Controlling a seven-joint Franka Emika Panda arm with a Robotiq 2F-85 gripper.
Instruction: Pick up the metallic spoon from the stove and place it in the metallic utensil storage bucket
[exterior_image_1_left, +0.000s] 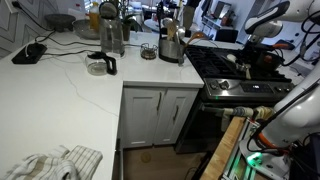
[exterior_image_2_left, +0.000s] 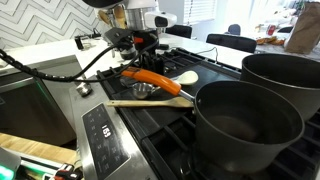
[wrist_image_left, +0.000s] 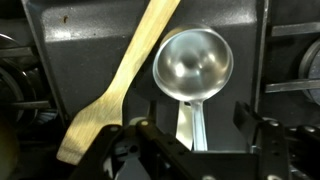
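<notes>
Nearest the wrist camera, the gripper (wrist_image_left: 190, 132) fills the bottom of the frame with its fingers spread wide. They stand either side of the metallic spoon (wrist_image_left: 192, 60) without touching it. It lies on the stove (exterior_image_1_left: 225, 68) with its round bowl at frame centre and its flat handle running down between the jaws. Polished steel looks stiff, fairly light and slippery, so the flat handle just below the bowl seems the best hold, pinched across its narrow width. A wooden spatula (wrist_image_left: 125, 70) slants just beside the bowl toward the lower left and could be caught. The metallic utensil storage bucket (exterior_image_1_left: 172, 47) waits on the counter, well apart.
</notes>
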